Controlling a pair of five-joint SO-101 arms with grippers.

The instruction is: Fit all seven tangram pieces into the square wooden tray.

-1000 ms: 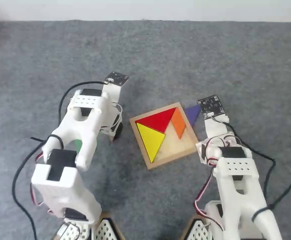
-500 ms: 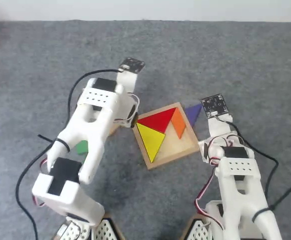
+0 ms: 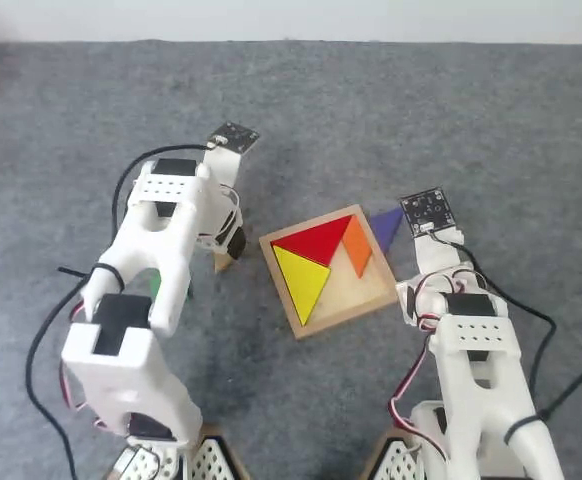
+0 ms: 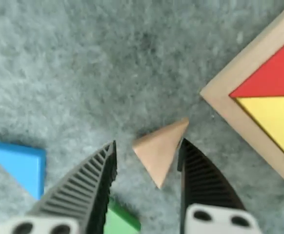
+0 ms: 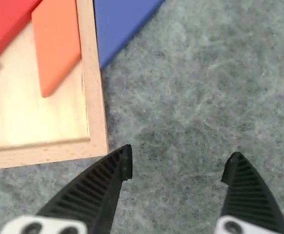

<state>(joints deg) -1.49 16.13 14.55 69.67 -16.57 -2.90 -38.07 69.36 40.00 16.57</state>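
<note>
- Square wooden tray (image 3: 357,291): pale wood with a raised rim, turned corner-on upon the grey fuzzy surface (image 3: 441,110), between the two arms.
- Inside, three pieces lying flat: large red triangle (image 3: 316,240) along one rim, large yellow triangle (image 3: 301,278) edge to edge with it, orange parallelogram (image 3: 357,246) touching the red one. Remaining floor bare wood.
- Outside, against the rim by the orange piece: purple-blue triangle (image 3: 384,228), flat on the surface.
- Near the tray's opposite corner: small tan triangle (image 4: 160,148), plain wood in look, flat on the surface and apart from the rim.
- Left tool (image 4: 148,144): open, black ribbed fingers parted to either side of the tan triangle, nothing gripped.
- Beside that tool: blue piece (image 4: 19,163) and green piece (image 4: 121,222), both partly hidden, shapes unclear.
- Right tool (image 5: 181,153): open and holding nothing, above bare surface just beside the tray's corner.
</note>
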